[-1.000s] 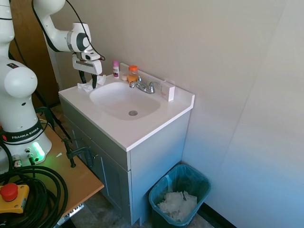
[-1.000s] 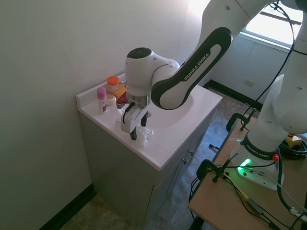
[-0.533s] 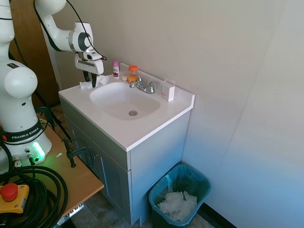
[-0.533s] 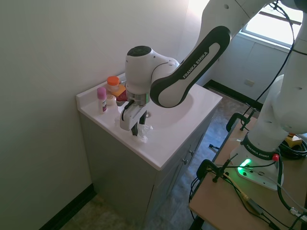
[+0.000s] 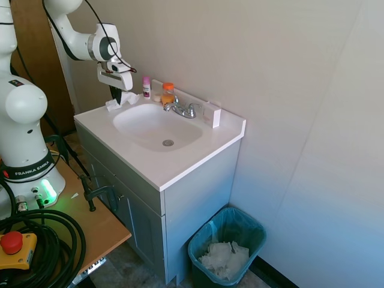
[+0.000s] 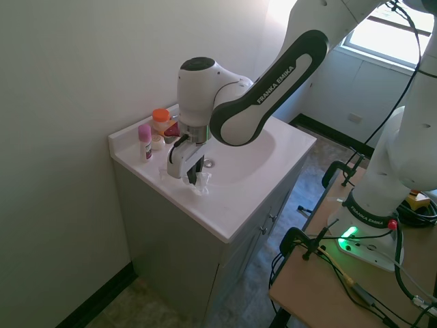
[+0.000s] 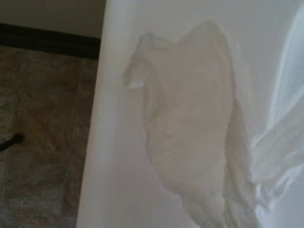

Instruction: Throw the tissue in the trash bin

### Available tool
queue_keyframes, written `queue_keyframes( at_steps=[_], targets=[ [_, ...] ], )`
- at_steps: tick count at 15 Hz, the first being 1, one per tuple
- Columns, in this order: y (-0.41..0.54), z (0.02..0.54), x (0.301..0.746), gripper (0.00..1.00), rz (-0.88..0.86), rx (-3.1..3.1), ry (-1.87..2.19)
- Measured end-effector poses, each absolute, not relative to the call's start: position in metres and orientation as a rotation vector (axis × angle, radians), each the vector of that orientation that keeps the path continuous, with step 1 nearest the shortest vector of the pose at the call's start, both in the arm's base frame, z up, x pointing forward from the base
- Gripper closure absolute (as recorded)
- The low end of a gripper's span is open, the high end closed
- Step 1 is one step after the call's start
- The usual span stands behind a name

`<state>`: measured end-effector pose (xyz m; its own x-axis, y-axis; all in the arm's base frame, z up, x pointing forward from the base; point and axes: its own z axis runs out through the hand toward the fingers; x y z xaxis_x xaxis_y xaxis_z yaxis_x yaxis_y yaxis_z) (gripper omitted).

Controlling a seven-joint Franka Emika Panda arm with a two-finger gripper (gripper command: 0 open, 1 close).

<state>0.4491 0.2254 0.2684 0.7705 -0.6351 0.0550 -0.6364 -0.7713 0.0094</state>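
The tissue (image 5: 123,101) is pinched between the closed fingers of the gripper (image 5: 119,96) and held just above the counter (image 5: 162,168) beside the sink basin (image 5: 157,127), well apart from the trash bin (image 5: 227,248) on the floor.

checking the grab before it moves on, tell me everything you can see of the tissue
The tissue is a small white wad of thin, crumpled paper with ragged, folded edges. It hangs from the claw, whose fingers are shut on its upper part, just above the white counter near the corner by the basin. From the wrist camera it looks soft, wrinkled and slightly see-through. Whether its lowest edge touches the counter cannot be told.
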Motion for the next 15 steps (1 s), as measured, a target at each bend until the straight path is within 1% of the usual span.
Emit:
queue_keyframes(
  at_steps=[2, 4, 6, 9, 11, 13, 15],
  targets=[
    [0.224, 0.312, 0.449, 1.0, 0.163, 2.952, -1.074],
    [0.213, 0.367, 0.446, 1.0, 0.3, 2.965, -1.129],
    [0.172, 0.425, 0.447, 1.0, 0.451, 2.932, -1.269],
    [0.044, 0.514, 0.443, 1.0, 0.649, 2.819, -1.565],
    [-0.068, 0.562, 0.415, 1.0, 0.779, 2.701, -1.777],
    [-0.171, 0.582, 0.38, 1.0, 0.845, 2.552, -2.009],
    [-0.258, 0.574, 0.361, 1.0, 0.827, 2.395, -2.231]
  ],
)
